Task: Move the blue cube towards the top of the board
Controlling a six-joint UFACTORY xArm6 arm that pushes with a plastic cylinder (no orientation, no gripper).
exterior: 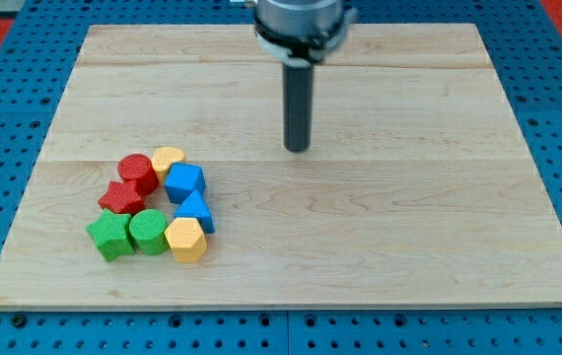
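Observation:
The blue cube (185, 181) sits in a tight cluster of blocks at the board's lower left. It touches a yellow block (168, 159) above it and a blue triangular block (195, 211) below it. My tip (298, 149) rests on the board to the right of the cluster and slightly above it, well apart from the blue cube. Nothing lies between the tip and the cube.
Also in the cluster are a red cylinder (138, 173), a red star (120, 197), a green star-like block (111, 237), a green cylinder (148, 231) and a yellow hexagonal block (185, 239). The wooden board (380, 237) lies on a blue perforated table.

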